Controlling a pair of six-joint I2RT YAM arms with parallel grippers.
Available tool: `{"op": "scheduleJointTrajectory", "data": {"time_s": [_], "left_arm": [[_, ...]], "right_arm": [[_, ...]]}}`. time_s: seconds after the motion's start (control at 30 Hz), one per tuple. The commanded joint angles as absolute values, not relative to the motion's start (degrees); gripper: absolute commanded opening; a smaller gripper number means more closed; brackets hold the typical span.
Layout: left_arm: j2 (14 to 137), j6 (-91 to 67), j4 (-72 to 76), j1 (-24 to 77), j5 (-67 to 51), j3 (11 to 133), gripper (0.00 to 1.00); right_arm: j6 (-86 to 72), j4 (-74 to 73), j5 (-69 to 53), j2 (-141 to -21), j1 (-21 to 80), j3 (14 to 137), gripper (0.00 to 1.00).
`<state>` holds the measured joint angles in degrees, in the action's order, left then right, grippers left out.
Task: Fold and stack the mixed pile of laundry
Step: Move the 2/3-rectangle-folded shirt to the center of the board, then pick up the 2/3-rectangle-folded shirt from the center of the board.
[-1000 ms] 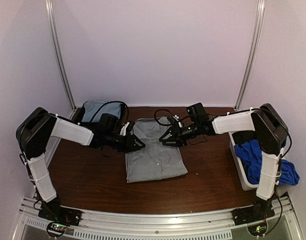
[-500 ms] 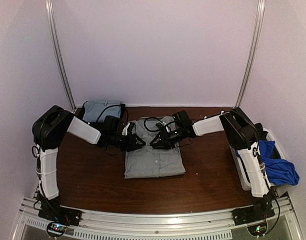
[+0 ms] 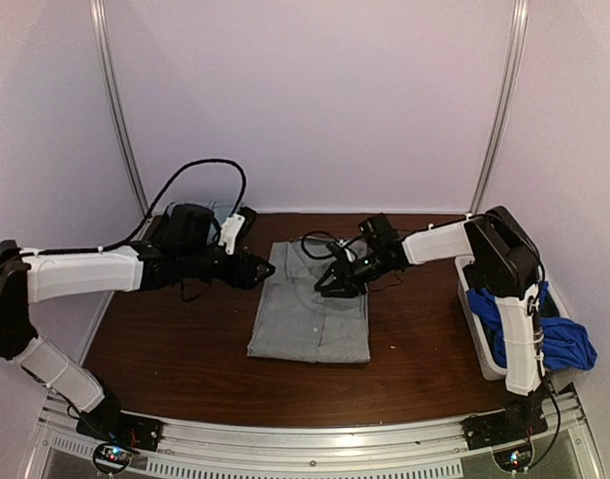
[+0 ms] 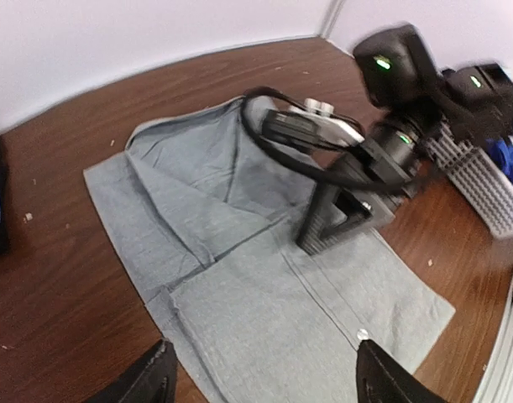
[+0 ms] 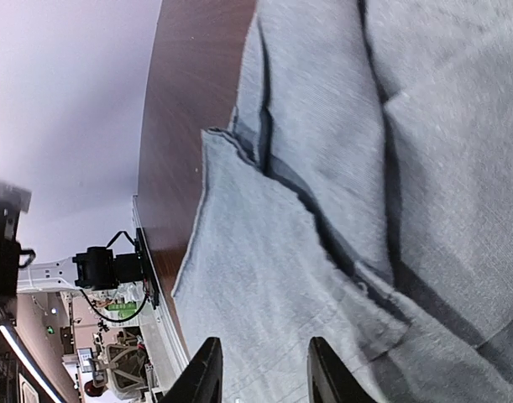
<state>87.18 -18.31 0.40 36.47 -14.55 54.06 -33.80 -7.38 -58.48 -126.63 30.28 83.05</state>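
Left hand (image 3: 260,269), released and empty, has drawn back off the grey shirt (image 3: 309,319), which lies folded mid-table (image 3: 165,344). Right hand (image 3: 331,288) stays down on the shirt's far right part, jaws half-closed; whether it grips cloth is unclear. A blue garment (image 3: 519,319) waits in the bin (image 3: 477,339). The fold looks nearly done, with stacking likely next.

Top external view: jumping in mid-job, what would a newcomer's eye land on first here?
The grey shirt, folded flat in the middle of the dark wooden table, stands out first, with the right gripper down on its far part and the left gripper open at its far-left edge. Next comes the royal-blue cloth spilling over the white bin at the table's right edge.
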Motion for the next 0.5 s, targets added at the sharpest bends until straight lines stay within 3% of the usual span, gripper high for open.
{"op": "scheduleJointTrajectory", "data": {"time_s": [0.0,0.2,0.47], "left_arm": [[76.8,0.1,-6.1,46.1,2.6,45.2,0.76],[74.3,10.2,-7.8,61.6,15.4,40.6,0.75],[87.4,20.1,-4.6,72.4,26.2,43.7,0.66]], "right_arm": [[-27.8,-17.4,-55.1,-122.6,30.6,90.7,0.36],[-24.6,-23.3,-54.2,-127.6,33.0,96.5,0.36],[-22.7,-25.5,-52.0,-135.2,35.1,100.2,0.34]]}}
